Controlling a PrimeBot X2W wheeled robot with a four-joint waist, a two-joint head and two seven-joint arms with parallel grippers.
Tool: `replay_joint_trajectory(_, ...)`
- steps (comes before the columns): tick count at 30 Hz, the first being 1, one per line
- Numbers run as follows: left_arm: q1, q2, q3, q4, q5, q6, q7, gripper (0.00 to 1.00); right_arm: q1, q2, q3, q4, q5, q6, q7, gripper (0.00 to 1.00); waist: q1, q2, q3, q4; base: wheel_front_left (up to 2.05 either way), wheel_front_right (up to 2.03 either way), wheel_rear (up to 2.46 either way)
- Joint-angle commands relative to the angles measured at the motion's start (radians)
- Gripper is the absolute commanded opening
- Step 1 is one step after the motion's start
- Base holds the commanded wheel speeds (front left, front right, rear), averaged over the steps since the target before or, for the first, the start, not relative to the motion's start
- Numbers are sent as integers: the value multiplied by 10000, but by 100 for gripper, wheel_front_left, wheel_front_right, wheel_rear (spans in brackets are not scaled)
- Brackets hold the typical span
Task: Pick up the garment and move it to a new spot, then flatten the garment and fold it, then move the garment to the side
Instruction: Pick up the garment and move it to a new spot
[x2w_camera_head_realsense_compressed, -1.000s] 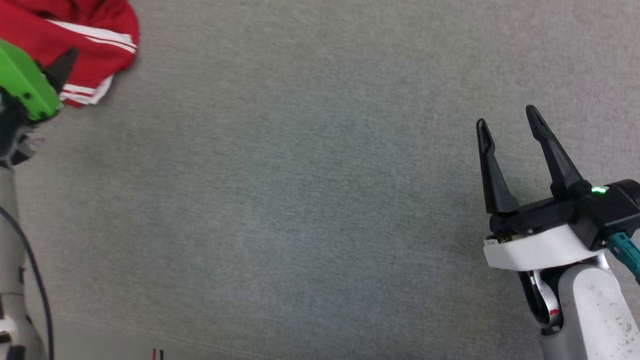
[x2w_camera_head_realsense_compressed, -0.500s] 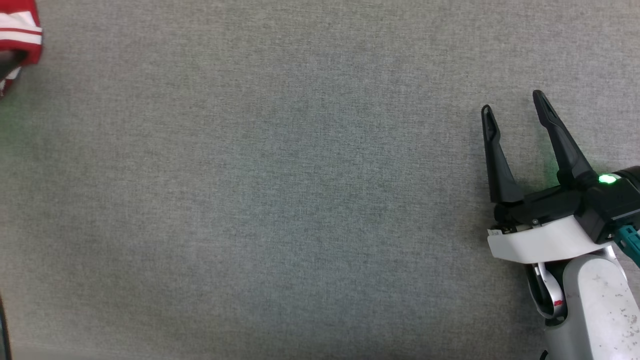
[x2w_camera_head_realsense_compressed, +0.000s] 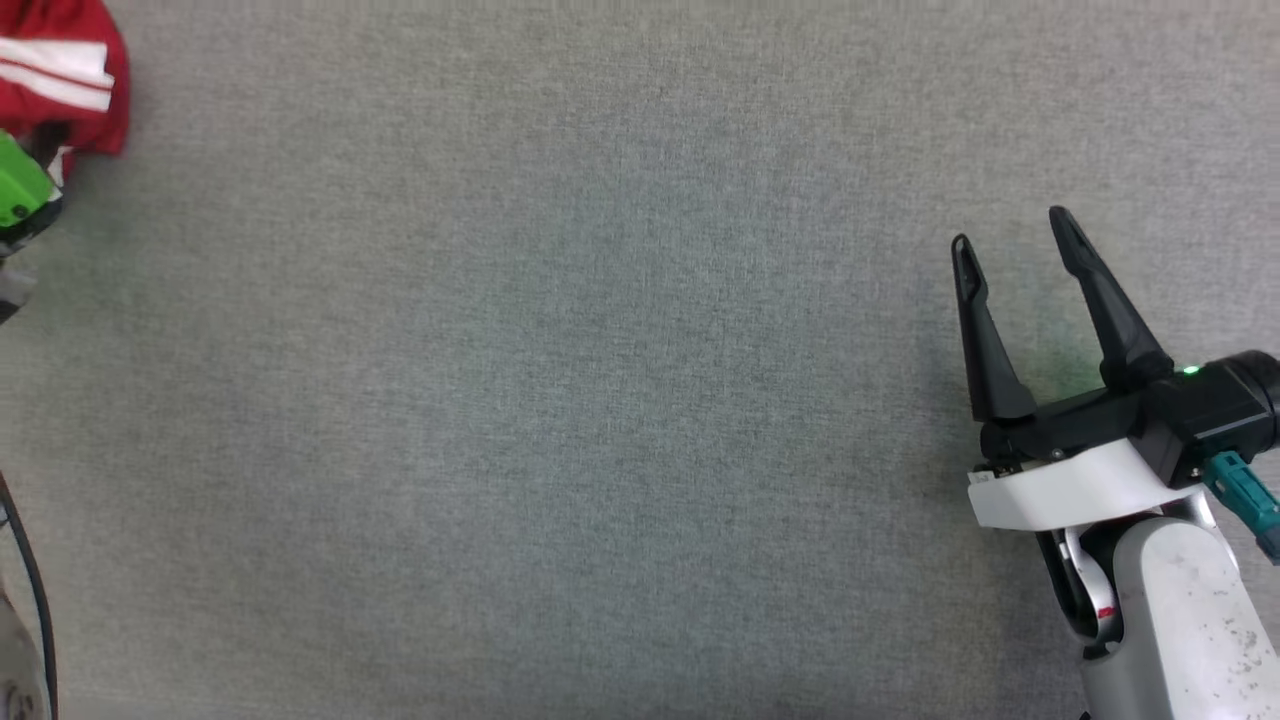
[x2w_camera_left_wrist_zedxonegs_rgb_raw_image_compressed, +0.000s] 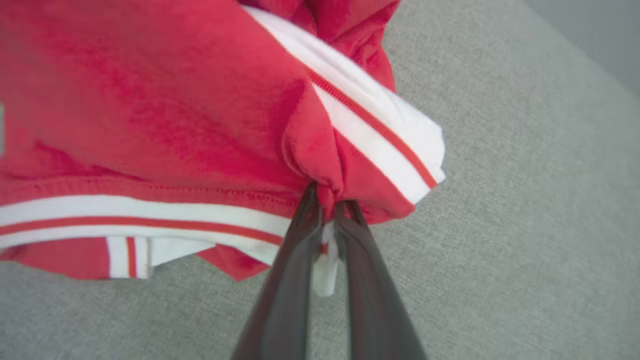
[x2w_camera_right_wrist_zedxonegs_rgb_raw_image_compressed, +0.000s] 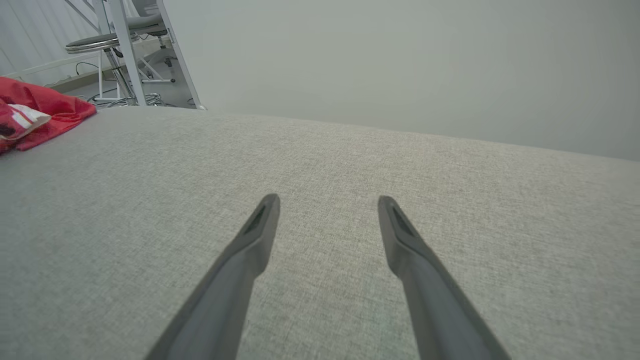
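1. Table (x2w_camera_head_realsense_compressed: 620, 400): grey woven covering, lying flat. All places below are being given against it.

2. Garment (x2w_camera_left_wrist_zedxonegs_rgb_raw_image_compressed: 150, 110): red T-shirt fabric with white panels and red-and-white striped trim. It is lying bunched in loose folds on the table's left side, toward the far edge. One edge of the heap is being pinched.

3. Left gripper (x2w_camera_left_wrist_zedxonegs_rgb_raw_image_compressed: 327, 207): it is working over the table's left side. Its jaws are clenching the garment, the two dark fingers (x2w_camera_left_wrist_zedxonegs_rgb_raw_image_compressed: 295, 280) pressing together on a red fold, with a scrap of white trim showing between them.

4. Green casing (x2w_camera_head_realsense_compressed: 18, 188): it is showing at the table's left edge, just beside the red heap.

5. Right gripper (x2w_camera_head_realsense_compressed: 1010, 230): it is hovering low over the table's right side, well apart from the garment. Its jaws are standing released and wide, gripping nothing, with the fingers pointing toward the table's far edge. The tips are not touching the covering.

6. Green light (x2w_camera_head_realsense_compressed: 1190, 372) and teal connector (x2w_camera_head_realsense_compressed: 1240, 492): both are sitting on the right gripper's dark body, over the table's right edge.

7. Stool (x2w_camera_right_wrist_zedxonegs_rgb_raw_image_compressed: 97, 42) and white frame legs (x2w_camera_right_wrist_zedxonegs_rgb_raw_image_compressed: 120, 50): both are standing on the floor beyond the table's far left corner.
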Motion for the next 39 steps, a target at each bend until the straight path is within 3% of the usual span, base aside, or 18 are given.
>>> replay_joint_trajectory(1, 69, -82, -144, -207, -115, -49, -345, 0, 132, 39, -39, 128, 52, -11, -104, 100, -1, 0, -806, 129, 0, 0, 0)
replay_joint_trajectory(12, 727, 27, -1514, -2110, -474, -54, -2590, 0, 761, 367, -283, 1113, 334, -11, -392, 100, -1, 0, -3062, 103, 0, 0, 0)
replay_joint_trajectory(25, 1473, -232, -3644, -5255, -25, -55, -3473, 0, 1204, 627, -841, 1570, 535, -11, -521, 100, -1, 0, -4368, -390, 0, 0, 0)
replay_joint_trajectory(31, 1795, -852, -4710, -6402, 54, -55, -3520, 0, 1228, 648, -1210, 1493, 541, -11, -530, 100, -1, 0, -4544, -899, 0, 0, 0)
replay_joint_trajectory(39, 2278, -2495, -6540, -7171, 278, -55, -3818, 0, 1094, 651, -2147, 1414, 678, -11, -533, 100, -1, 0, -4438, -1800, 0, 0, 0)
